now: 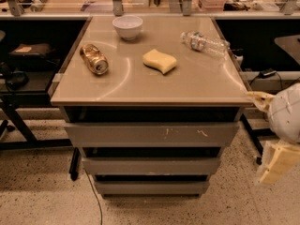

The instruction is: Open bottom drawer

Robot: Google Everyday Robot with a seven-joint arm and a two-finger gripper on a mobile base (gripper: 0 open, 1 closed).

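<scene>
The bottom drawer (152, 187) is the slimmest grey front, lowest in the cabinet, under the mid-sized front (151, 166) and the widest scratched front (151, 134). It looks pushed in, with only a dark slit above it. My gripper (276, 162) hangs at the right edge of the view, beside the cabinet's right side at about the height of the middle drawer, apart from all drawer fronts. The white rounded arm part (286, 111) sits above it.
On the cabinet top (140, 86) lie a white bowl (127, 26), a crushed can (94, 58), a yellow sponge (160, 61) and a plastic bottle (205, 43). Dark desks flank both sides. A cable (93, 196) runs on the speckled floor.
</scene>
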